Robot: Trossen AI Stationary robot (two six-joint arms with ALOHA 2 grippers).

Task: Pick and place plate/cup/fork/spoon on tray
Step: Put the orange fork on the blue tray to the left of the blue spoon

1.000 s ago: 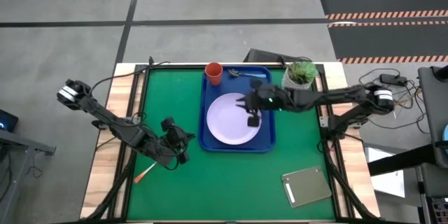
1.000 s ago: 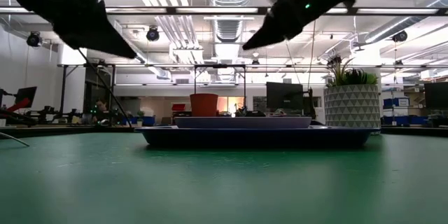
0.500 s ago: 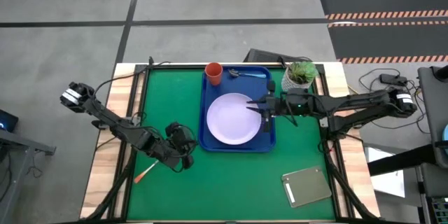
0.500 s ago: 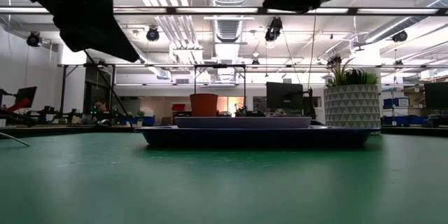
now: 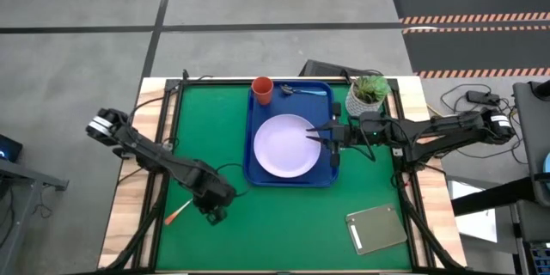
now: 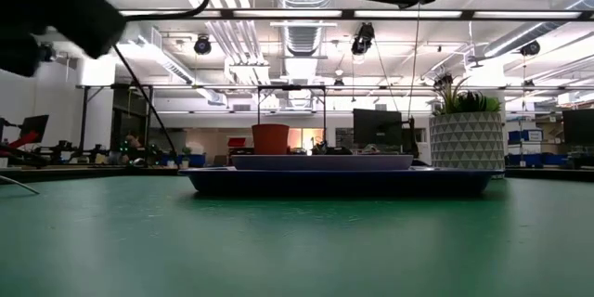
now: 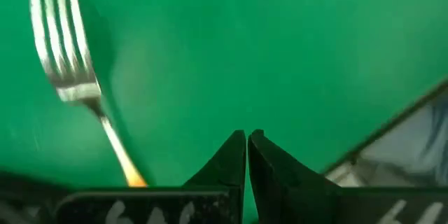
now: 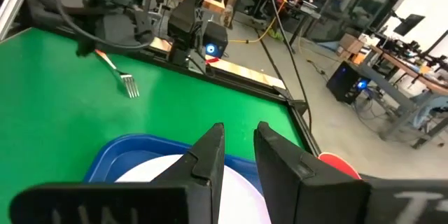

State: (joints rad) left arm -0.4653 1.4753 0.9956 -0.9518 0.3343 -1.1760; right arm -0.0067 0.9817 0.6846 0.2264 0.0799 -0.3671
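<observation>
Since the earlier frames, the left gripper has travelled toward the table's near edge and now sits just beside the fork, while the right arm has drawn back from over the plate to the tray's right rim. In the left wrist view the left fingers are pressed together with nothing between them, and the fork lies flat on the green mat, off to one side of the fingertips. Risk: descending with closed jaws pushes the fork away; a misaligned approach skids the thin handle off the table edge. Farther back, the plate rests in the blue tray; the right gripper hovers over its rim, fingers narrowly parted, empty. At the tray's far end stand the cup and spoon.
</observation>
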